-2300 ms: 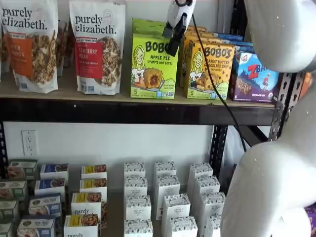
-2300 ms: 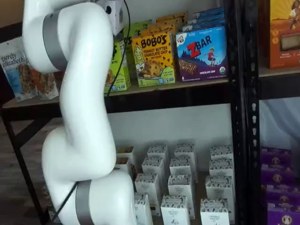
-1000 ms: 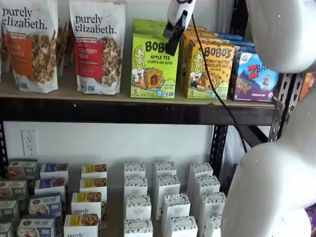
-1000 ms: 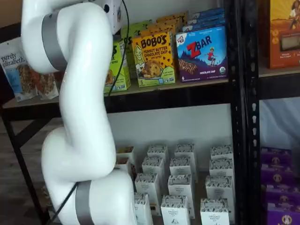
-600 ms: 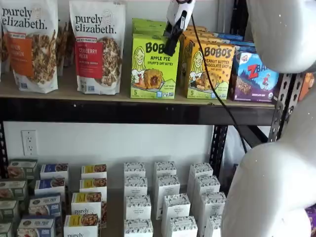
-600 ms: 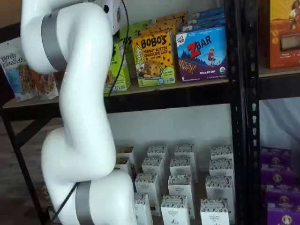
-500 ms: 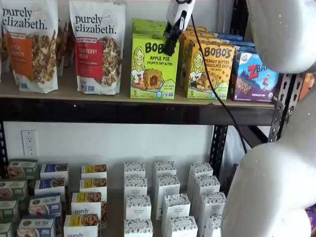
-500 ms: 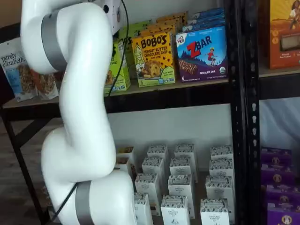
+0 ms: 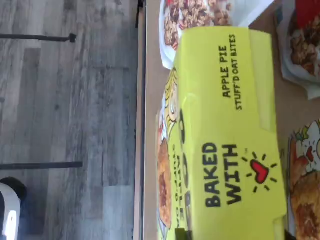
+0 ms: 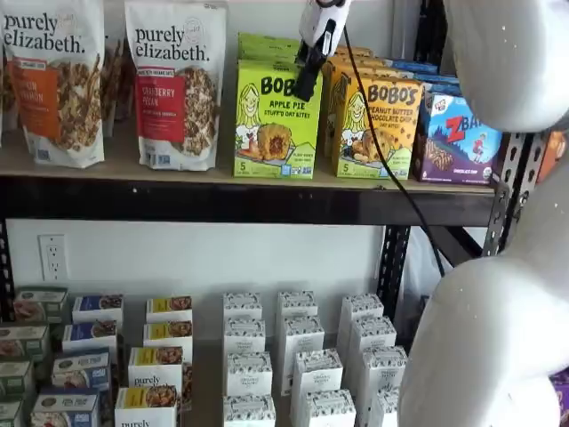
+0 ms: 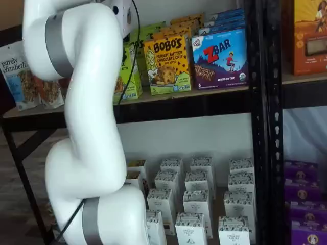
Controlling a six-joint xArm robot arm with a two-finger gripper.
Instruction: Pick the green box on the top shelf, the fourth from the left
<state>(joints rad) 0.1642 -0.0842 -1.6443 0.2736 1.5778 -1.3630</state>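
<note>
Looking down on the green box (image 10: 276,120) at the front edge of the top shelf (image 10: 240,199), I'd guess light, crushable cardboard best pinched across its narrow top, though I can't tell whether the end effector (image 10: 305,82), hanging side-on at its upper right corner, has closed on it.

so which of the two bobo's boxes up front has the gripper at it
The green box, the lime Apple Pie one: the gripper hangs at its top right corner. The yellow-orange peanut butter box beside it stands clear of the fingers.
</note>
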